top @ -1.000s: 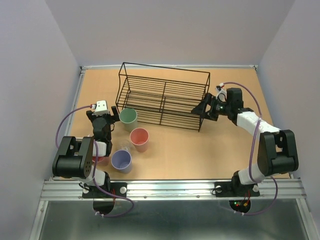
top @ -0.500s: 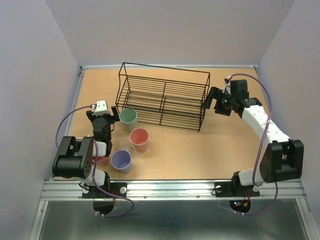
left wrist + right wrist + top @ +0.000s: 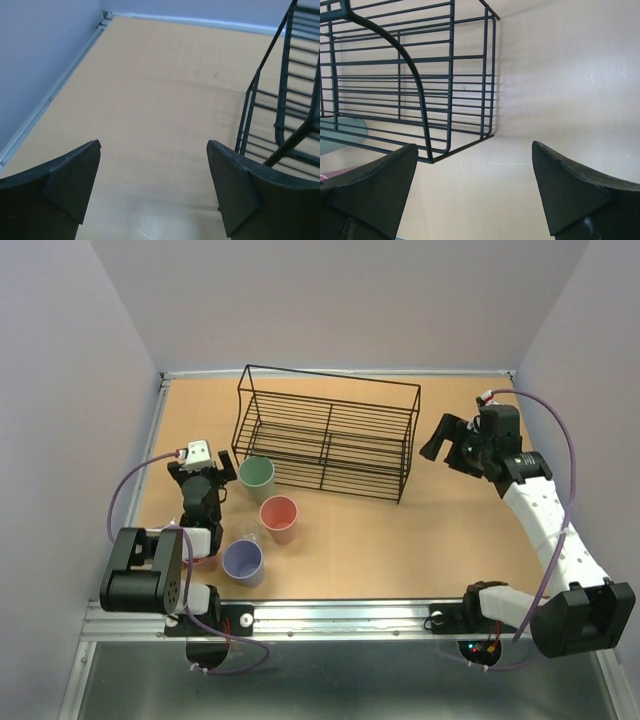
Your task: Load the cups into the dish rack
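The black wire dish rack [image 3: 325,445] stands at the back middle of the table with nothing in it. Just in front of its left end is a green cup [image 3: 257,473], with a salmon cup [image 3: 279,515] and a purple cup [image 3: 242,560] nearer me. A small clear cup [image 3: 251,538] sits between those two. My left gripper [image 3: 206,468] is open, left of the green cup; the left wrist view shows its jaws [image 3: 155,180] over bare table, the rack [image 3: 295,100] on the right. My right gripper [image 3: 447,443] is open, off the rack's right end [image 3: 420,75].
A pink cup [image 3: 205,560] shows partly under my left arm near the front left. Through the rack's wires the right wrist view catches the green cup [image 3: 340,132]. A raised rail [image 3: 163,430] borders the table, and grey walls close in on three sides.
My right gripper has drawn back from the rack's right end, moving right and away while the arm stretched out. The left arm has barely shifted. The cups have not moved.
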`<action>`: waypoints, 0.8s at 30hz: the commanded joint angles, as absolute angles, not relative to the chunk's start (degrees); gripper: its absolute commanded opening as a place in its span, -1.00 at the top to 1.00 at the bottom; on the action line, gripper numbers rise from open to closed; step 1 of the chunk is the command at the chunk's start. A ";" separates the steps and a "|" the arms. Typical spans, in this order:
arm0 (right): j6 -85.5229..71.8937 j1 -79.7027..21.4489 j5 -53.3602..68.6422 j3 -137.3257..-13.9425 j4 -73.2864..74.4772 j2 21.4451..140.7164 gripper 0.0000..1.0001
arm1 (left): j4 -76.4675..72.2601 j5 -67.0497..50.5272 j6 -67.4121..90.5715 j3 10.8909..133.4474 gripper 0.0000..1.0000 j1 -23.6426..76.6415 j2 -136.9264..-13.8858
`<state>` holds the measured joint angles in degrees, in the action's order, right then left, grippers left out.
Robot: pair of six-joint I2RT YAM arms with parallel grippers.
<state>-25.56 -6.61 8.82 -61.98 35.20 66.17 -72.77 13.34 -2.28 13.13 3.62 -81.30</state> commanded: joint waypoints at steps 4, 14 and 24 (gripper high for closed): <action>-24.44 -7.21 3.52 -59.42 37.53 64.78 -1.00 | -50.04 21.87 -1.94 25.74 -0.97 3.16 -68.66; -26.71 -8.70 -11.49 -60.20 38.58 62.93 -1.00 | -13.82 27.01 24.86 34.09 -0.97 1.23 -52.48; -33.92 -8.88 11.06 -59.51 37.53 59.87 -1.00 | 12.02 19.53 28.03 53.07 -0.97 1.58 -48.16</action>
